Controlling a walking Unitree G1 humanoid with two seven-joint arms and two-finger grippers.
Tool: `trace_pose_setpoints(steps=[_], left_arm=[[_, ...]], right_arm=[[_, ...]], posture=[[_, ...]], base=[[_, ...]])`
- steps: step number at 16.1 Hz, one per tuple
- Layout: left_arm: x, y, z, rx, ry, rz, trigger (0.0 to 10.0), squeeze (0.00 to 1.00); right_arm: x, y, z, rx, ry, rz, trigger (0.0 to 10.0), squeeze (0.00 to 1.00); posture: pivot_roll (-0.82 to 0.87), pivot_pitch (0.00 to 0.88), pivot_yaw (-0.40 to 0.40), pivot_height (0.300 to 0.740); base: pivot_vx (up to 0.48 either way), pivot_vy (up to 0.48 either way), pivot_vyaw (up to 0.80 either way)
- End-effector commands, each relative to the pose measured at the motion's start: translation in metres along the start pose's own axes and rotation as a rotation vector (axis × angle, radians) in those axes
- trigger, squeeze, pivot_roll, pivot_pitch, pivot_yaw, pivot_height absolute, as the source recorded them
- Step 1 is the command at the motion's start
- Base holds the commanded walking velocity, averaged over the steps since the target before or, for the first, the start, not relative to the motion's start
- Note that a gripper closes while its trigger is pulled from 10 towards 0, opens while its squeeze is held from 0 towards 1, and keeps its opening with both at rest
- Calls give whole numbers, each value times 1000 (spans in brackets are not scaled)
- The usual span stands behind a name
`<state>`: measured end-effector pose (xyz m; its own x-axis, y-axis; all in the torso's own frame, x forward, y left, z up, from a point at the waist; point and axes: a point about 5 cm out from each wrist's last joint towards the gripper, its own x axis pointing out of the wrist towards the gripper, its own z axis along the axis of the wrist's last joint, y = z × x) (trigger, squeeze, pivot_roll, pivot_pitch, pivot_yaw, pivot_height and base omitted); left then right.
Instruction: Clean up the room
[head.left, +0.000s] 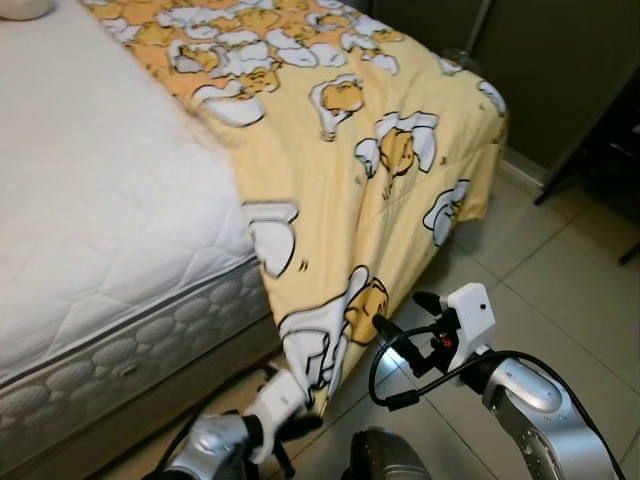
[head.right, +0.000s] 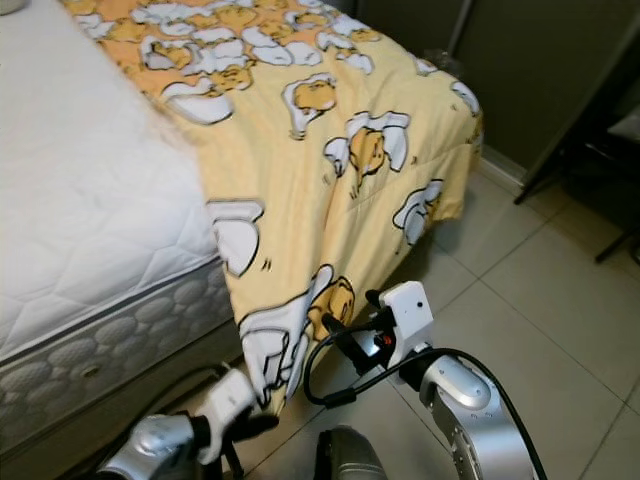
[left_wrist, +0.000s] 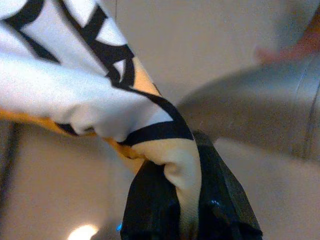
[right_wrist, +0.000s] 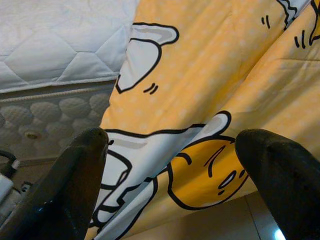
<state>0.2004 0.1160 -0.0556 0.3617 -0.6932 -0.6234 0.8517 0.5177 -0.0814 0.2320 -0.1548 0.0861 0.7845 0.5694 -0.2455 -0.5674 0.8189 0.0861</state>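
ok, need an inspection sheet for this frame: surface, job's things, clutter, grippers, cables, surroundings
Surface: bare white quilted mattress, uncovered on the robot's left side; tiled floor below.
Job's things: yellow cartoon-print blanket lies across the far part of the bed and hangs over its edge toward the floor.
Clutter: nothing seen on the floor.
Grippers: left gripper shut on the blanket's low hanging corner; right gripper open, fingers apart, facing the hanging blanket without touching it.
Cables: black cable loops by the right wrist, clear of the blanket.
Surroundings: dark wall behind the bed; dark furniture legs at far right.
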Motion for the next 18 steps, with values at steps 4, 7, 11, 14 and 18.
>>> trace_pose_setpoints(steps=[4, 7, 11, 14, 18], left_arm=[[7, -20, -26, 64, 241, -16, 10000, 0], [12, -32, -33, 285, 376, -63, 10000, 0], [27, -49, -26, 440, 422, -105, 10000, 0], [36, -62, -23, 466, 414, -74, 10000, 0], [44, -69, -15, 508, 390, -41, 10000, 1000]], right_arm=[[-2, 2, -2, -7, 20, 24, 10000, 0], [-7, 5, -6, -4, 40, 47, 10000, 0], [-11, 6, -7, -14, 52, 52, 10000, 0], [-12, 1, -4, -27, 46, 32, 10000, 0], [-11, 5, -1, -34, 36, 52, 10000, 0]], posture=[[-215, 95, -66, 667], [-224, 99, -71, 667], [-247, 97, -74, 667], [-273, 93, -69, 667], [-292, 94, -72, 667]], base=[[0, 0, 0], [0, 0, 0], [0, 0, 0], [0, 0, 0], [0, 0, 0]])
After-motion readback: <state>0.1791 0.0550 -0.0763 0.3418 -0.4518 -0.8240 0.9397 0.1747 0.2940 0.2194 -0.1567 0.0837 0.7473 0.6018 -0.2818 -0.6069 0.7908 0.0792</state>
